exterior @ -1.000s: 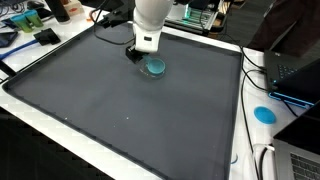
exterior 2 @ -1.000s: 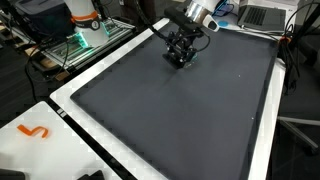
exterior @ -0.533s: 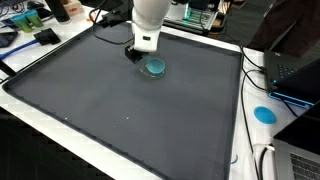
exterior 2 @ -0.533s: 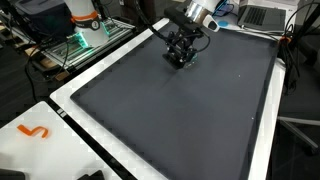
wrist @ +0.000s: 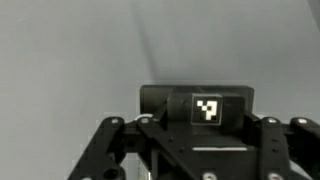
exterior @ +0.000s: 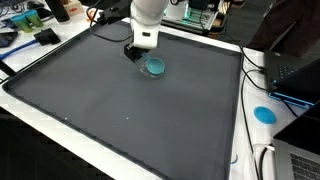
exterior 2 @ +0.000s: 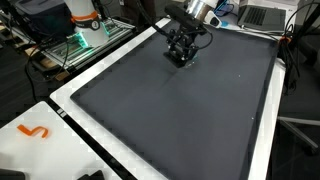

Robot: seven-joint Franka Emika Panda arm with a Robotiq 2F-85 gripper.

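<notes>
Little has shifted since a second ago: the white arm leans a touch further toward the far edge of the mat in an exterior view, while the hand [exterior: 133,51] and the scoop in it sit where they were.

Low over the dark mat [exterior: 120,110], near its far edge, the hand hangs with its black fingers pointing down; in both exterior views it seems to be at the surface or just above it [exterior 2: 180,54]. Whether the fingers stand apart or together I cannot tell: from outside they merge into one dark shape, and the wrist view shows only the linkage bars spread to either side of a black block with a square marker [wrist: 197,107], with bare grey mat beyond. A blue scoop can be seen clamped in the hand.

The small round scoop is held above the mat just beside the hand, off to the picture's right and a little nearer the camera. Though its bowl is round, its handle gives it a long axis. Whether a finger touches its rim is too small to tell, and from the opposite camera the hand hides it.

Further out, the mat is framed by the white desk [exterior: 60,125]. A blue disc [exterior: 264,113] rests on that border well apart from the hand, and an orange hooked piece [exterior 2: 35,132] lies on a separate white table.
</notes>
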